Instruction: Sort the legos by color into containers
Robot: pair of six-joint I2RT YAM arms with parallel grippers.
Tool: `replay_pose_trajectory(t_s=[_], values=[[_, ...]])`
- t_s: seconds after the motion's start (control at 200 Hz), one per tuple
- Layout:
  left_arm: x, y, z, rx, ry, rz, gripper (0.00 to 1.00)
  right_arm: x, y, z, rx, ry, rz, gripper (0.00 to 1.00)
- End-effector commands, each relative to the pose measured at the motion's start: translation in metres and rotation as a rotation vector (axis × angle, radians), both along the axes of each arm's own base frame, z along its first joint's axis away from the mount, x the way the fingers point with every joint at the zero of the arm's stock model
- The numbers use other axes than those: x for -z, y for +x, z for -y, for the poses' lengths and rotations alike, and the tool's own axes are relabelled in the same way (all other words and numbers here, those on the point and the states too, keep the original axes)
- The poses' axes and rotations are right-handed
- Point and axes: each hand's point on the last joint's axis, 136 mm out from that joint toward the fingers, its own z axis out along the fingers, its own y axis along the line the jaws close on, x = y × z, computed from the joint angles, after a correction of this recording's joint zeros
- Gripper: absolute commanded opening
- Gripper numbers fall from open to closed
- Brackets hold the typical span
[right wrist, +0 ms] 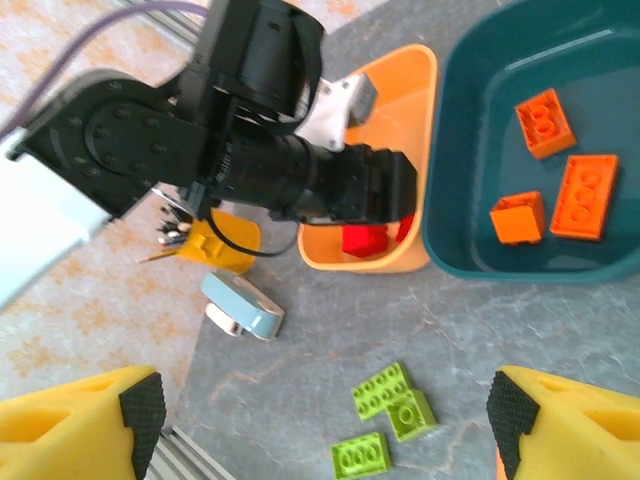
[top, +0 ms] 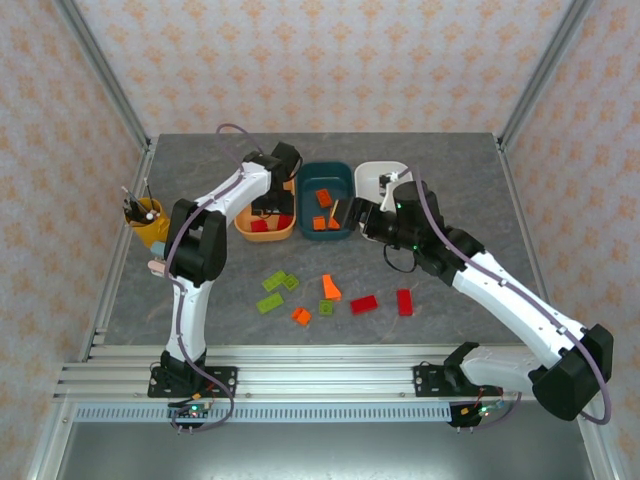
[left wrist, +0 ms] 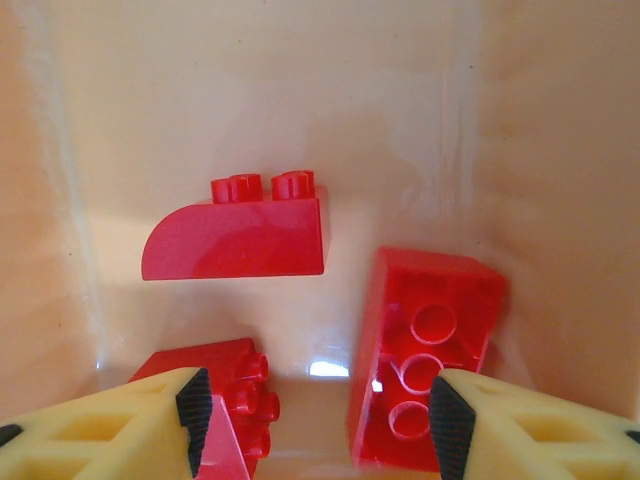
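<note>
Legos point(top: 363, 304), loose: scattered on the table point(top: 200, 310), on the near side of both grippers. Your left gripper point(left wrist: 322, 415), jaws parted and empty, sits inside the orange tub point(top: 243, 224) above the red bricks point(left wrist: 240, 240). Your right gripper point(right wrist: 325, 410), wide and empty, hangs nearer the loose red pair point(top: 404, 301).

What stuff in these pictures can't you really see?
- Top external: most of the inside of the orange tub, covered by the left arm.
- Top external: part of the white tub, behind the right arm.
- Left wrist: lowest red brick, cut by the bottom edge and a fingertip.
- Right wrist: red bricks in the orange tub, mostly under the left arm.
</note>
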Motion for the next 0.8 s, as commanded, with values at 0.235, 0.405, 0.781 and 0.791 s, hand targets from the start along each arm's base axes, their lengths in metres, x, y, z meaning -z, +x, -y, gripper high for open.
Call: replay_pose_trajectory(t_s=[0.235, 0.405, 0.781, 0.791], values=[[-0.128, -0.023, -0.023, -0.133, -0.048, 0.247, 0.72, 0.052, -0.016, -0.016, -0.173, -0.340, -0.038, 0.83], [-0.152, -0.082, -0.034, -0.263, -0.157, 0.324, 0.76, 0.093, -0.044, -0.058, -0.380, -0.556, -0.064, 0.81], [-0.121, -0.243, -0.062, -0.468, -0.393, 0.414, 0.82, 0.187, -0.066, -0.119, -0.598, -0.862, -0.206, 0.76], [-0.120, -0.246, -0.063, -0.472, -0.398, 0.417, 0.82, 0.190, -0.066, -0.119, -0.596, -0.868, -0.213, 0.76]])
